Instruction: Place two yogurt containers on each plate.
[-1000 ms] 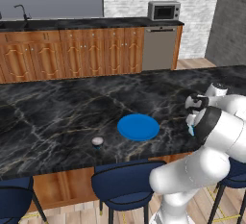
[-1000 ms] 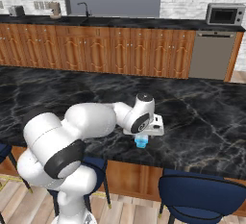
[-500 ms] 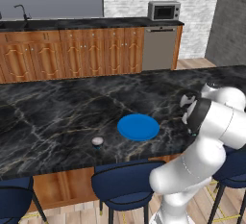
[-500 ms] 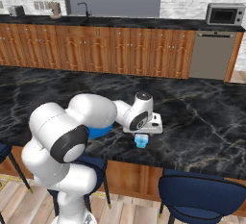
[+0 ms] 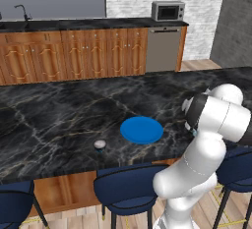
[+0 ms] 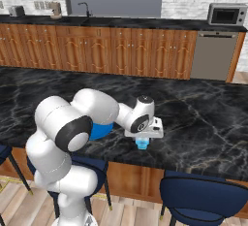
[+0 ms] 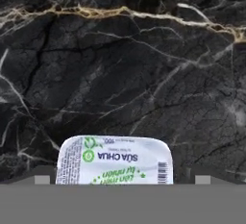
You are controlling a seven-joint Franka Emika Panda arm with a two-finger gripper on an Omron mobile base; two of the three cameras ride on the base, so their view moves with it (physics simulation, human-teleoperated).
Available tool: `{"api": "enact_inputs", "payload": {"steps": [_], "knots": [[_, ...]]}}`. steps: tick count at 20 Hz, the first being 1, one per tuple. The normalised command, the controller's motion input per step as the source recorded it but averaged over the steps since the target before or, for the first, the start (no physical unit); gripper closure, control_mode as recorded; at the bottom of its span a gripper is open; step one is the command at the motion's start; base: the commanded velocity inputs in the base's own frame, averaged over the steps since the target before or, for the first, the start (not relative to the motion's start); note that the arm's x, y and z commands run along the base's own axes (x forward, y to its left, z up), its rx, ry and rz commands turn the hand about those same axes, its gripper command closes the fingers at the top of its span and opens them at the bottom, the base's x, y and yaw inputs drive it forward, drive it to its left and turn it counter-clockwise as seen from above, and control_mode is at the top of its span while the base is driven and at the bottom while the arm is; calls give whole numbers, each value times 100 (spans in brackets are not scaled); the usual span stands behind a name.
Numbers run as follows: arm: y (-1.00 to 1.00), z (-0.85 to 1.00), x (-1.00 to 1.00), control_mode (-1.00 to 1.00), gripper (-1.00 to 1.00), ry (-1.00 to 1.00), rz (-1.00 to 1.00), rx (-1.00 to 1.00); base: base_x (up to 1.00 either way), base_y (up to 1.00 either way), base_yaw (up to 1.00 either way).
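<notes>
One yogurt container [image 6: 141, 145], a small light-blue cup, stands near the front edge of the dark marble counter [image 6: 203, 123]. My gripper [image 6: 142, 137] hangs straight over it, open. In the hand view its white printed lid [image 7: 115, 159] lies between my two fingertips [image 7: 42, 180], with a gap on each side. Another yogurt container [image 5: 100, 144] with a pale top stands alone to the left of the blue plate [image 5: 141, 129]. That plate carries nothing, and my arm hides part of the blue plate [image 6: 102, 131] in the right base view.
Blue stools [image 5: 129, 188] stand under the counter's front edge. Behind the island runs a wall of wooden cabinets [image 5: 83, 56] with a dishwasher [image 5: 163, 50], a microwave [image 5: 168, 12] and a sink tap [image 5: 22, 11].
The hand has sunk a little lower over the light-blue cup, and the arm's elbow has swung round. The cups and the plate have not moved.
</notes>
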Motion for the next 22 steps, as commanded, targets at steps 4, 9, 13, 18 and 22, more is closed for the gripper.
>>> {"api": "enact_inputs", "payload": {"steps": [4,9,13,18,22], "knots": [[0,-21,9,-100,-100,4,0,0,0,0,0],[0,-37,0,-100,-100,2,0,0,0,0,0],[-8,-9,-1,-100,100,0,0,0,0,0,0],[-13,17,-20,-100,100,-1,0,0,0,0,0],[-1,40,-29,-100,100,0,0,0,0,0,0]]}}
